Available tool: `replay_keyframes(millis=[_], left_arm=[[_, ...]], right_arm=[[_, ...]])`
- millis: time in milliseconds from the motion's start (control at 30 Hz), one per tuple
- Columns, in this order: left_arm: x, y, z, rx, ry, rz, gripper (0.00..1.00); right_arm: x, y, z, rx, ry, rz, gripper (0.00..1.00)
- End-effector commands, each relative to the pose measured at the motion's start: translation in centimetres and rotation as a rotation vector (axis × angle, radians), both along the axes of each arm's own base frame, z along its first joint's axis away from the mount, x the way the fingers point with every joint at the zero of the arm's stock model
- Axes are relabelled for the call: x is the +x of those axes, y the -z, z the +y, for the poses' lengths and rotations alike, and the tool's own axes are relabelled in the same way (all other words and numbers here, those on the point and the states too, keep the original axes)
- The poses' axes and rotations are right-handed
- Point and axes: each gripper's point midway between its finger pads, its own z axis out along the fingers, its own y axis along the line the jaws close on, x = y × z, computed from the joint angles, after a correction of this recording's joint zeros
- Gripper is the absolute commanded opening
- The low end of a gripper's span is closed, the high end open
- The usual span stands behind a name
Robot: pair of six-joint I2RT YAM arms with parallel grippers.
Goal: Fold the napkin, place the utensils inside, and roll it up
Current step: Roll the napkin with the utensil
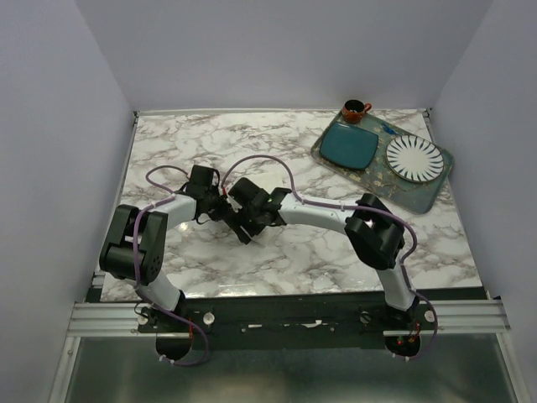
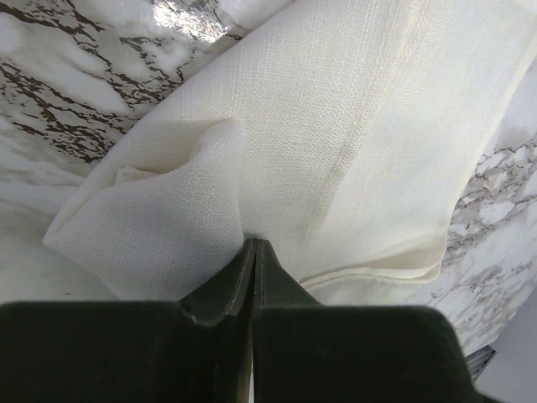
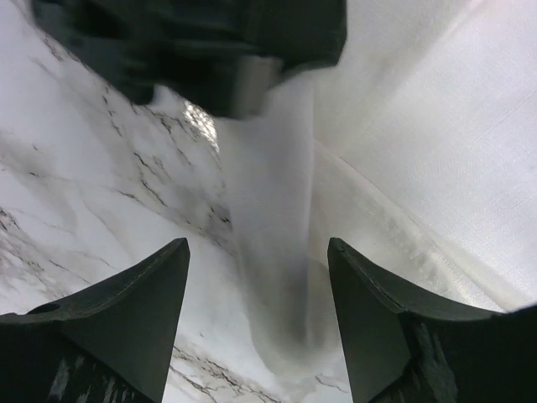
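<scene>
Napkin (image 2: 352, 151) lies in folded layers on the marble tabletop (image 2: 59, 92), mid-table beneath both wrists. Left tool (image 2: 254, 252) is pinched tight on a raised pleat of the cloth. Right tool (image 3: 257, 252) stands wide, straddling a blurred cloth ridge, with its fingers (image 3: 143, 311) clear on either side.

Top external camera: high behind the arm bases (image 1: 401, 315), facing down over the whole marble table (image 1: 336, 252); far view. Wrist cameras: each looks forward from its wrist at close range; both share the napkin (image 2: 352, 126); the right one also frames the left gripper (image 3: 252, 96).
</scene>
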Motion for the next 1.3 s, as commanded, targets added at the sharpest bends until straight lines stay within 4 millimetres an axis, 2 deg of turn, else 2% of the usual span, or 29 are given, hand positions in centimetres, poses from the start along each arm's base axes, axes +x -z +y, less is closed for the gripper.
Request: replay_keyframes(millis=[0,33,100,233,500,633,800,967,1033,1267], left_arm=[[-4.4,4.2,1.0,0.056,-0.009,0.168,0.08],[-4.3,4.2,1.0,0.055,-0.009,0.164,0.08],[-4.4,4.2,1.0,0.048,-0.017,0.168,0.07],[-4.3,4.2,0.9,0.046,-0.021,0.168,0.07],[-4.1,3.7,1.1,0.055,-0.027,0.161,0.06],[-4.3,4.0,1.2,0.055,-0.031,0.169,0.06],[-4.6,4.3,1.3,0.058,-0.031,0.178,0.06],[-4.5,4.4,1.2,0.057,-0.032,0.179,0.06],[-4.5,4.4,1.3,0.058,-0.035,0.177,0.06],[-4.5,4.0,1.4,0.055,-0.036,0.169,0.06]], right_arm=[[2.3,-2.9,0.6,-0.076,0.023,-0.216,0.75],[2.4,-2.2,0.5,-0.108,0.025,-0.227,0.75],[2.4,-2.2,1.3,-0.112,0.010,-0.244,0.75],[2.1,-1.3,1.7,-0.152,-0.005,-0.258,0.72],[0.9,1.4,1.7,-0.177,-0.027,-0.200,0.53],[0.4,1.7,1.6,-0.162,-0.018,-0.181,0.54],[-0.4,2.3,1.6,-0.142,-0.019,-0.148,0.63],[-0.5,0.4,2.0,-0.112,-0.028,-0.175,0.63],[-0.5,0.5,2.2,-0.108,-0.031,-0.169,0.63],[-0.4,4.6,0.7,-0.193,0.006,-0.157,0.55]])
